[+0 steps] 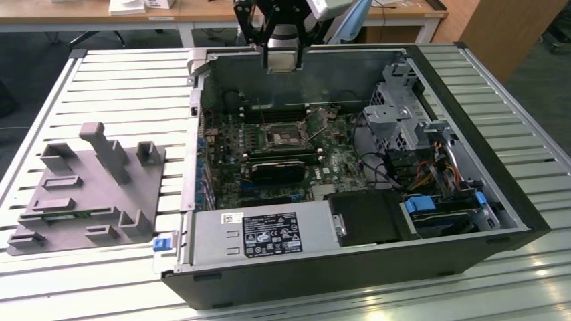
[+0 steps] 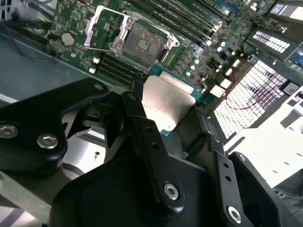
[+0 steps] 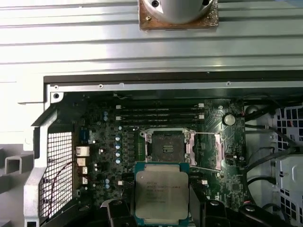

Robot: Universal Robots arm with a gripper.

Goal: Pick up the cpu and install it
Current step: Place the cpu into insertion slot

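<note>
A slatted metal tabletop [image 1: 107, 87] carries an open computer case [image 1: 357, 274]. In the exterior view the tool [image 1: 283, 65] hangs over the case's far wall, clamped on the cpu [image 1: 283, 57]. In the second wrist view black fingers [image 2: 142, 127] pinch two opposite edges of the chip. In the first wrist view the near-square chip lies flat, plate toward the camera, just beside the open socket [image 3: 166, 144].

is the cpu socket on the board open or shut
Open: the metal bracket lies swung back beside the black square socket frame, contacts bare. The hand holds the silver-topped square cpu.
</note>
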